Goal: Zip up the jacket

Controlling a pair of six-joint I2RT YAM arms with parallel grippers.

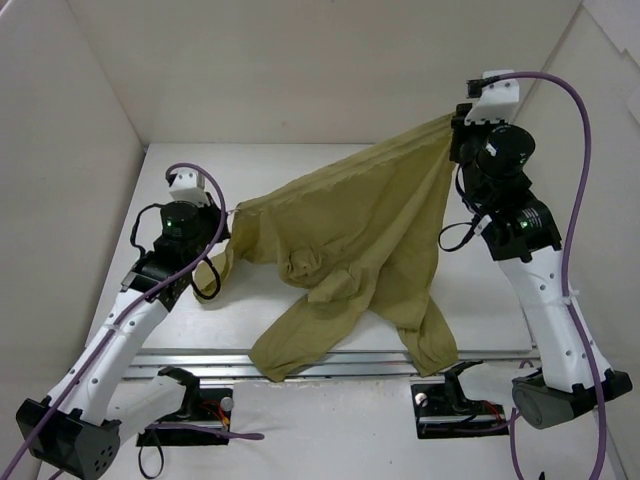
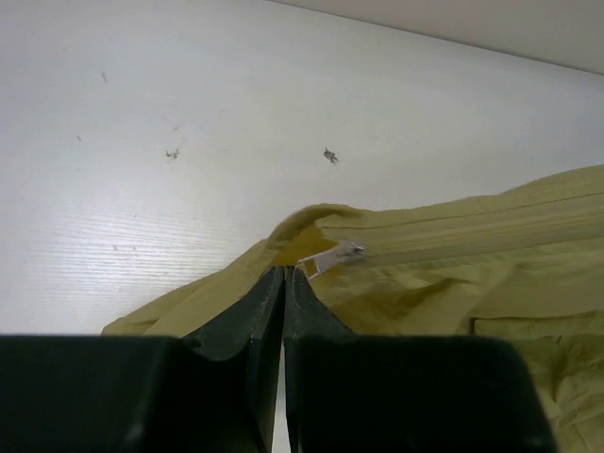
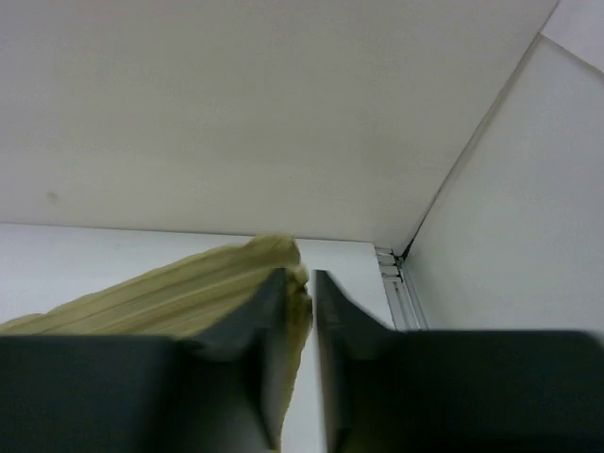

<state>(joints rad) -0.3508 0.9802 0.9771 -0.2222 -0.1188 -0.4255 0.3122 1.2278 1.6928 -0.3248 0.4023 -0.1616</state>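
The olive-khaki jacket (image 1: pixel 350 230) is stretched in the air between my two grippers, with its sleeves and lower part drooping to the white table (image 1: pixel 480 290). My left gripper (image 1: pixel 232 212) is shut on the zipper pull at the jacket's left end. In the left wrist view its jaws (image 2: pixel 283 276) meet on the end of the silver zipper pull (image 2: pixel 332 258), and the zipper line runs off to the right. My right gripper (image 1: pixel 456 122) holds the other end raised at the back right. In the right wrist view its jaws (image 3: pixel 302 278) stand narrowly apart with bunched fabric (image 3: pixel 189 288) between them.
White walls (image 1: pixel 300 60) enclose the table at the back and on both sides. A metal rail (image 1: pixel 200 358) runs along the near edge, and a sleeve hangs over it. The arm bases (image 1: pixel 455 405) and purple cables (image 1: pixel 575 200) are at the front.
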